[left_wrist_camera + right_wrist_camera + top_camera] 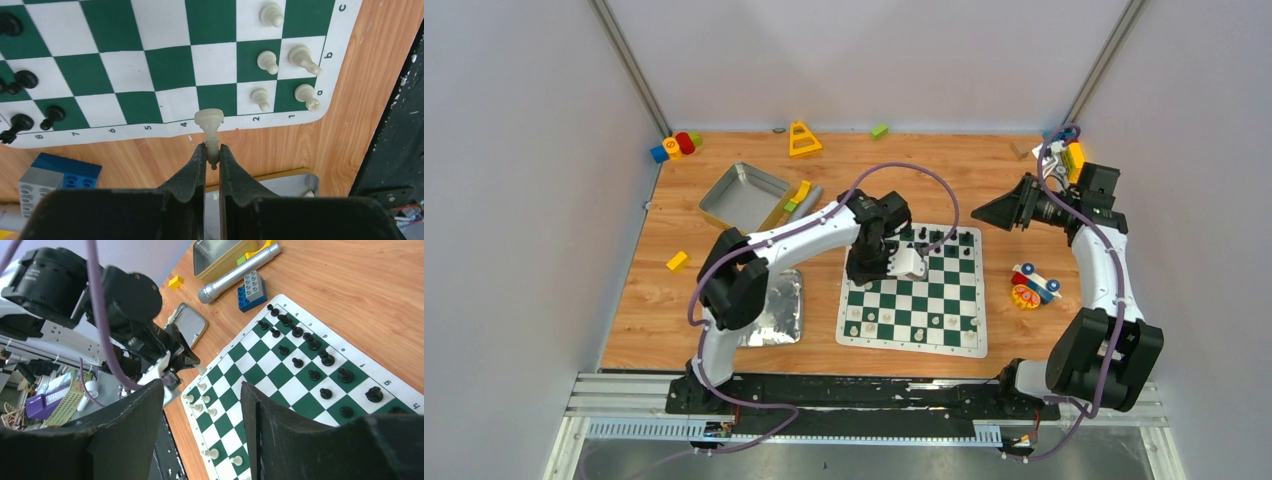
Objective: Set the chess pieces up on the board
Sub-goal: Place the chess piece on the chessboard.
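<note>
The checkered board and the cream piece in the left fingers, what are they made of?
The green-and-white checkered board looks like a thin matte mat, perhaps vinyl: it lies flat. The small cream chess piece looks like smooth moulded plastic, slightly glossy.

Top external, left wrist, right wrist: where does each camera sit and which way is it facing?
Top external: above and behind the bases, looking down on the board, left arm and right arm.
Left wrist: looks past its own jaws, shut on a white piece, at the board's edge.
Right wrist: raised at the right, looks between its open jaws across the board to the left arm.
Shared: both wrist views show the blue-grey block.
</note>
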You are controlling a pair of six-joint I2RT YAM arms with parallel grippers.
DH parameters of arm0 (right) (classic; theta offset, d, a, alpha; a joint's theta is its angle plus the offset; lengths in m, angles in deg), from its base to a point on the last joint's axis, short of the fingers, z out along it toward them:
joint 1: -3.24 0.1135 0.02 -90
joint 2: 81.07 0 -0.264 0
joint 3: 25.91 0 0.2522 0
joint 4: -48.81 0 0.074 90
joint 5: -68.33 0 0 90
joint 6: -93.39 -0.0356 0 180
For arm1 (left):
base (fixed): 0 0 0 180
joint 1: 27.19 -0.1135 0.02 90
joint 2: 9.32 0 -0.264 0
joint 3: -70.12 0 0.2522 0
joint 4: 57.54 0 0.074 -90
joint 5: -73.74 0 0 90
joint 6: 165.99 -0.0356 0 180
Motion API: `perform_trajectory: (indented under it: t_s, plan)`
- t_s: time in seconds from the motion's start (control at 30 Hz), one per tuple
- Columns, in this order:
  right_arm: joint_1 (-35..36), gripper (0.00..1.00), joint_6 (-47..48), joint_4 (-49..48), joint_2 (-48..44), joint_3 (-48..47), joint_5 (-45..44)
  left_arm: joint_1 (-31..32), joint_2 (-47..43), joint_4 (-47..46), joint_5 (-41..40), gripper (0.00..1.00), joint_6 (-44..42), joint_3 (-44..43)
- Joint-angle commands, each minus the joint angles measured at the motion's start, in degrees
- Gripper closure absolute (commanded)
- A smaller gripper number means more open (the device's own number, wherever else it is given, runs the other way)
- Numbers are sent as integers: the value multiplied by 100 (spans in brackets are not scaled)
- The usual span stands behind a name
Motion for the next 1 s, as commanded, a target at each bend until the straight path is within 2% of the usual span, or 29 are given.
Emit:
perform_trajectory:
  t_s: [0.0,0.2,0.5,0.7,0.97]
  plan:
    - [-216,42,179,-41,-188,122,461,284,335,969,-599,100,210,-681]
    - [-249,42,210,-42,-185,137,547,510,1108,1560,-854,100,426,-1369]
    - [-259,42,243,-17,-177,170,606,700,1882,1827,-1133,100,671,-2132]
    - [-260,43,259,-3,-136,175,630,800,2146,1887,-1165,95,729,-2343]
    - [-256,43,276,18,-101,175,632,858,2459,1981,-1210,93,830,-2541]
